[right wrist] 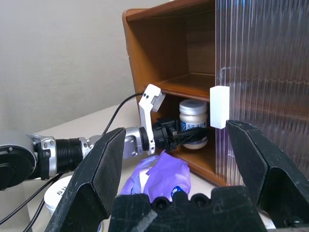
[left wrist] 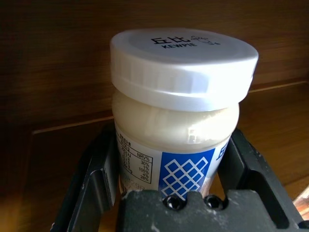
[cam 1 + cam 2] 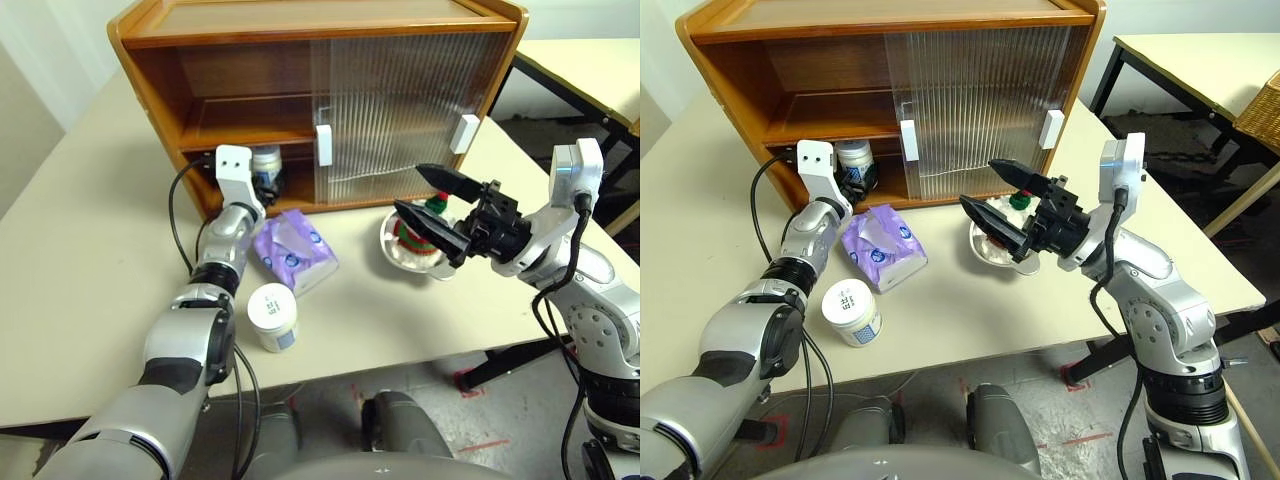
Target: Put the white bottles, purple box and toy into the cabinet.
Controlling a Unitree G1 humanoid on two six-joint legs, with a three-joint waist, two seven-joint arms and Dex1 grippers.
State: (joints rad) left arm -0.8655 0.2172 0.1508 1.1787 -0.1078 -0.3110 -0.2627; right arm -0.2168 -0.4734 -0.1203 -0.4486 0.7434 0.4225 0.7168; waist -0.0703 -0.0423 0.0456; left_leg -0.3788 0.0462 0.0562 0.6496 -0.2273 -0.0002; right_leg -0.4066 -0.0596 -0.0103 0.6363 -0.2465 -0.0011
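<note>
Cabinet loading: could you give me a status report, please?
Left gripper shut on white bottle inside cabinet. Right gripper open, above toy. Nothing blocking.

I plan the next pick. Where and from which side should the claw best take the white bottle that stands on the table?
Probably grip the white bottle around its round body just under the wide lid, coming level from the robot's side. It stands upright, and the purple box lies close behind it.
</note>
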